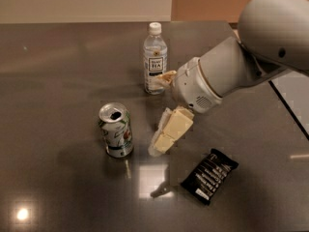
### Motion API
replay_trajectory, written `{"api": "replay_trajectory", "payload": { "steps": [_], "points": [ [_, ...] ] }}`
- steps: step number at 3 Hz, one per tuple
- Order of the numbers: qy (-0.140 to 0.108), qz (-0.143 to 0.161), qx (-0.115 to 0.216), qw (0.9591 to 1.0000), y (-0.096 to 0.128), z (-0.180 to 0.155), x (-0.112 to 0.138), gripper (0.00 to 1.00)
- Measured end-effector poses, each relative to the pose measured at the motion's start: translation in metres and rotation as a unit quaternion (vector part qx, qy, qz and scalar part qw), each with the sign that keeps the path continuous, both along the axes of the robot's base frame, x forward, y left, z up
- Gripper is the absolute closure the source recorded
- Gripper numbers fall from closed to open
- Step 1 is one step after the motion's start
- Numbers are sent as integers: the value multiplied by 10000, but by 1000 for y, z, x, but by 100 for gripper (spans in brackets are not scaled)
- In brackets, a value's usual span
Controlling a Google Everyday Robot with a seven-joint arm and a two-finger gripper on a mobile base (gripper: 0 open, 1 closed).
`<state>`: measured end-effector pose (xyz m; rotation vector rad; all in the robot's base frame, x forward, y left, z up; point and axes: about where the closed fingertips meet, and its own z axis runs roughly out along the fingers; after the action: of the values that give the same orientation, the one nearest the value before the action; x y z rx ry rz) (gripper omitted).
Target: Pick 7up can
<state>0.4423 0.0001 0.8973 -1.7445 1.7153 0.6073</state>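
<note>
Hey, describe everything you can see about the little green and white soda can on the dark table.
The small white-and-green aluminium drink can stands upright on the dark glossy tabletop, left of centre. Its silver top is already opened, with a dark drinking hole, and the label shows a reddish spot. Nothing touches it but the table. The cream-coloured end effector hangs just to its right, open, apart from it.
</note>
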Motion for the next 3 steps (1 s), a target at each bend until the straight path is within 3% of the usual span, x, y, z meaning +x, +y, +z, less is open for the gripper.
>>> {"api": "replay_trajectory", "payload": {
  "steps": [1, 3],
  "points": [
    [101, 178, 271, 9994, 28, -4, -4, 0],
    [261, 398, 584, 9972, 62, -7, -8, 0]
  ]
}}
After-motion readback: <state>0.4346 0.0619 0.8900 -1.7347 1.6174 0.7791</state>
